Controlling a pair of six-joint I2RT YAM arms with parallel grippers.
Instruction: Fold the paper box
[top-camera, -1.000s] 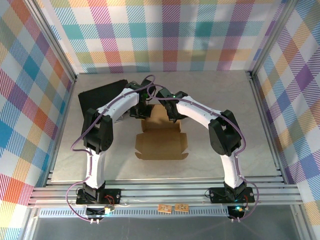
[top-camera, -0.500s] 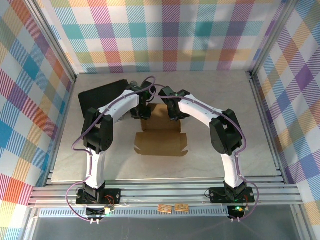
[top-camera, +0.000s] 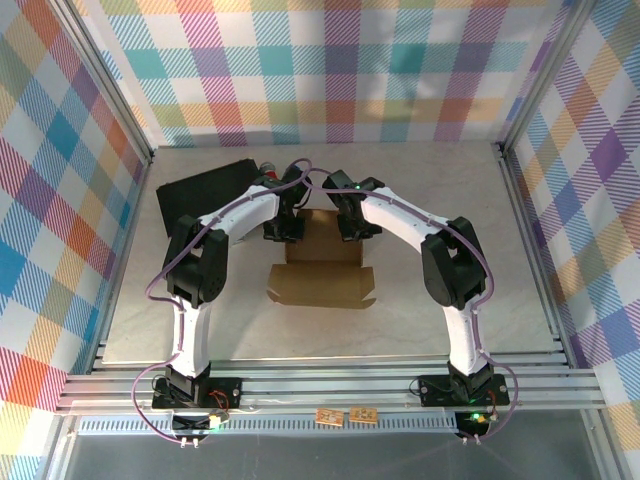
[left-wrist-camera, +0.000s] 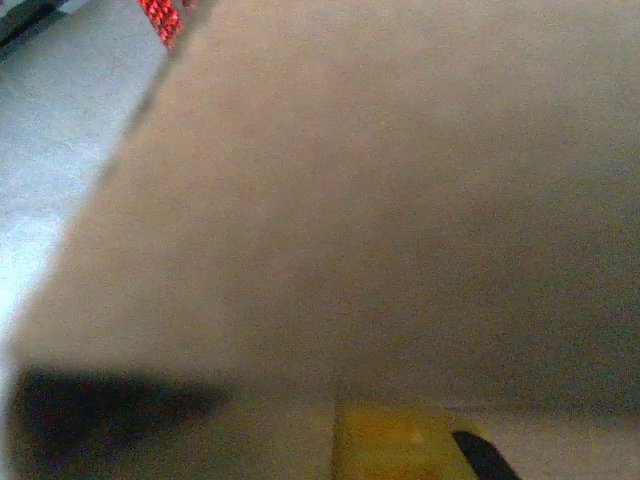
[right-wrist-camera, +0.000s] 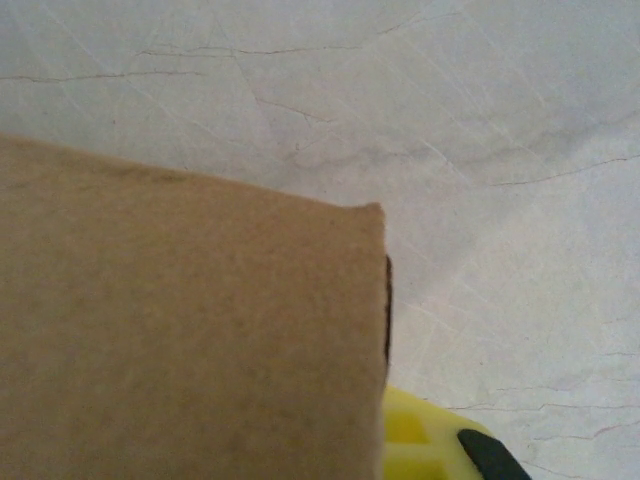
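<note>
Both tools, the left gripper (top-camera: 283, 228) and right gripper (top-camera: 352, 228), are clenched at the far corners of the paper box (top-camera: 322, 285), which lies unfolded on the table (top-camera: 450, 220). That placement probably serves to raise its back panel evenly; whether either pinches cardboard I cannot tell

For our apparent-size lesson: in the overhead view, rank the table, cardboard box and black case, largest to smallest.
1. table
2. cardboard box
3. black case, unsure: the left arm hides part of it.

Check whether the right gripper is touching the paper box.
Touching. The right wrist view shows the paper box with its flap edge lying straight against the yellow finger of the right gripper, no gap between them.
</note>
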